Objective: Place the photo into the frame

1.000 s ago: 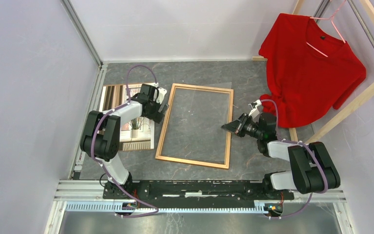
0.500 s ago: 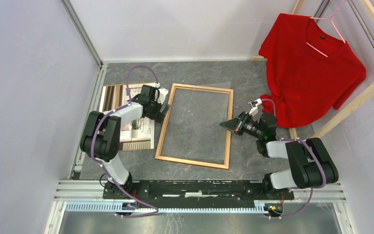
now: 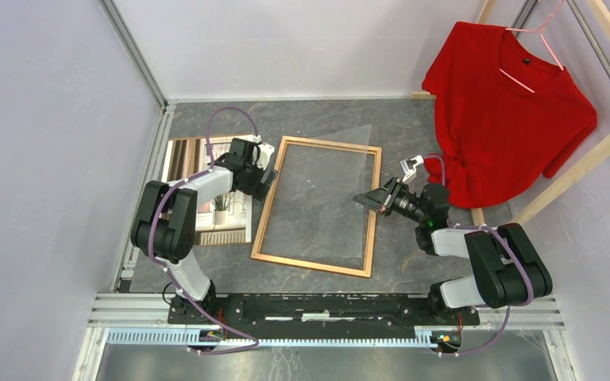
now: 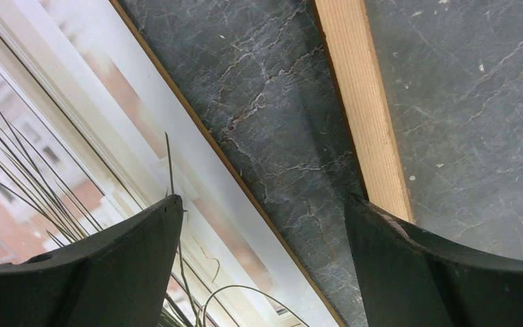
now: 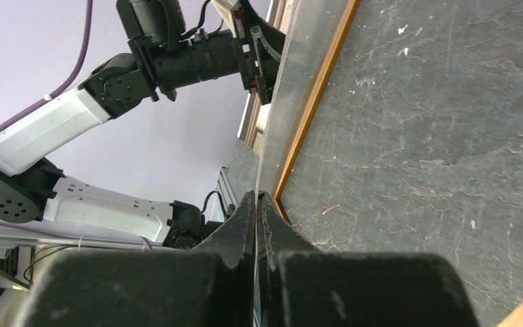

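Note:
The frame (image 3: 268, 206), orange-brown wood, lies flat mid-table. A thin clear sheet (image 3: 330, 178) tilts up out of it, its right edge raised. My right gripper (image 3: 364, 200) is shut on that right edge; the right wrist view shows the sheet (image 5: 287, 88) running edge-on from the pinched fingertips (image 5: 245, 211), above the frame's rail (image 5: 317, 88). The photo (image 3: 226, 224), a window scene with a spiky plant, lies face up left of the frame. My left gripper (image 3: 264, 178) hangs open over the strip of table between the photo (image 4: 75, 136) and the frame's left rail (image 4: 364, 102), holding nothing.
A red shirt (image 3: 508, 111) hangs on a pale wooden rack (image 3: 580, 151) at the back right, close to my right arm. White walls close in the left and back. A metal rail (image 3: 326, 305) runs along the near edge.
My right gripper has drawn left and up with the clear sheet, whose right edge has risen so that the sheet tilts. The left arm has stayed in place.

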Robot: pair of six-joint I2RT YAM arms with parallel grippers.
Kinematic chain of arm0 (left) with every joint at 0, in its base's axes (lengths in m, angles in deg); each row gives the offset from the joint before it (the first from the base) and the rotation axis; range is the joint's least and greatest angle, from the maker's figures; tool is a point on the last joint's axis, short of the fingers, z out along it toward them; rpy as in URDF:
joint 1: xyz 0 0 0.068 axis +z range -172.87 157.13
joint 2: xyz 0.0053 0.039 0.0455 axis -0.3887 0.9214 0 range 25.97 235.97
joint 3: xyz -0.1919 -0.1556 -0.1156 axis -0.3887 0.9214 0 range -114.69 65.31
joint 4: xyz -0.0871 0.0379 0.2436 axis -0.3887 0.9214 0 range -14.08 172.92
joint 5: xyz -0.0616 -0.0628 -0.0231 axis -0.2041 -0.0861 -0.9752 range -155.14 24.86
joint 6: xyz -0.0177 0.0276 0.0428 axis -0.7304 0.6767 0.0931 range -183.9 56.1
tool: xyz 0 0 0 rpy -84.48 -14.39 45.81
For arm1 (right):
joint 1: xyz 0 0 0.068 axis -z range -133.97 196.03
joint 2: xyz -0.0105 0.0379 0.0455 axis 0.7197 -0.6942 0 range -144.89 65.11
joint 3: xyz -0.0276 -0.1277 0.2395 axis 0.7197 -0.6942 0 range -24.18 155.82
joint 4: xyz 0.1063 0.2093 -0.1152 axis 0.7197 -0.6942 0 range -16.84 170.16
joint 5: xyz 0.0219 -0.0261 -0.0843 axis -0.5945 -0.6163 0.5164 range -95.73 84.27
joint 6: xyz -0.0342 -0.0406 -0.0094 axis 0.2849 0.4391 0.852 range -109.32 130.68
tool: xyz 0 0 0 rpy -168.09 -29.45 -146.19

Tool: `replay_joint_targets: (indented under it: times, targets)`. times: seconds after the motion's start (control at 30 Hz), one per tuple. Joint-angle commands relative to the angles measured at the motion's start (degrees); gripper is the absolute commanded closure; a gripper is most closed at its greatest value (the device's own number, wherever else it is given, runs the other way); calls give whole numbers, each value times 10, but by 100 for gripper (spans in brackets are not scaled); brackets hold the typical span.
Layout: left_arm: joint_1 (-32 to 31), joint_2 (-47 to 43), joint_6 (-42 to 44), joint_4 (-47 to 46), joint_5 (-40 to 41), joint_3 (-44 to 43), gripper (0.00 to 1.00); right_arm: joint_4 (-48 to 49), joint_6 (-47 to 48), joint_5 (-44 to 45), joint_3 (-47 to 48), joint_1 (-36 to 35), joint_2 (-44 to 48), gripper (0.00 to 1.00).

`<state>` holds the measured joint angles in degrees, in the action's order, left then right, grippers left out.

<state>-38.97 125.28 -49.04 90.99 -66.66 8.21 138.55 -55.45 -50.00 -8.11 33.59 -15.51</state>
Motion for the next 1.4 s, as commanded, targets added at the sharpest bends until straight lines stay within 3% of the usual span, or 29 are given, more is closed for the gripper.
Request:
replay_joint_targets:
  times: [0.0, 0.37, 0.77, 1.37]
  targets:
    - [-3, 7, -11, 39, -23, 4, 7, 62, -9, -17, 22, -17, 2, 100]
    - [0, 5, -14, 49, -38, -1, 9, 47, 0, -17, 30, -25, -5, 100]
    - [3, -5, -12, 61, -40, -6, 9, -117, 94, 46, 30, -31, 20, 100]
    - [4, -13, -8, 61, -34, -1, 9, -124, 102, 52, -1, -22, 11, 100]
